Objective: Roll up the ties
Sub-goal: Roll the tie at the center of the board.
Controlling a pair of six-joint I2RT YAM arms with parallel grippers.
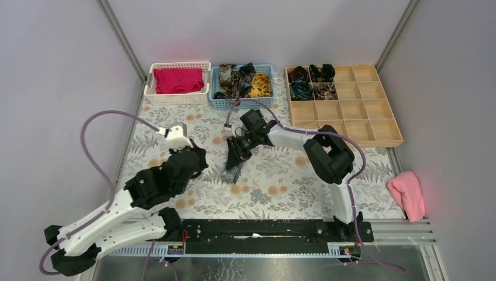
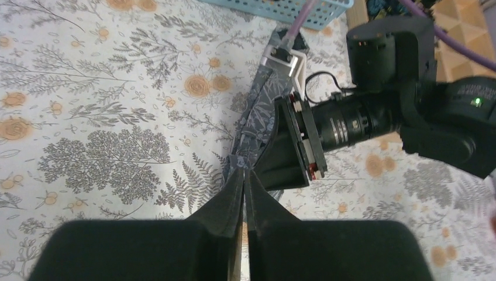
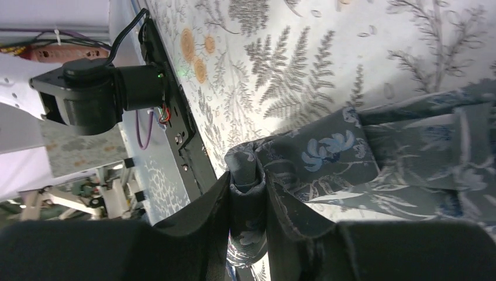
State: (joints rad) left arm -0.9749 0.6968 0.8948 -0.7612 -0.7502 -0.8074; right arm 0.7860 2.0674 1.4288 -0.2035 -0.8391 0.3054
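Left end effector (image 2: pixel 244 175) is closed well above the surface, left of the grey tie (image 2: pixel 257 117); right end effector (image 3: pixel 247 193) clamps its bunched end. Rolling looks barely begun; next, wind evenly under tension.

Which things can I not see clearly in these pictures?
- Top view: how far the tie is rolled; the right pincer hides it.
- Right wrist view: the tie's length, cut off by the right edge.
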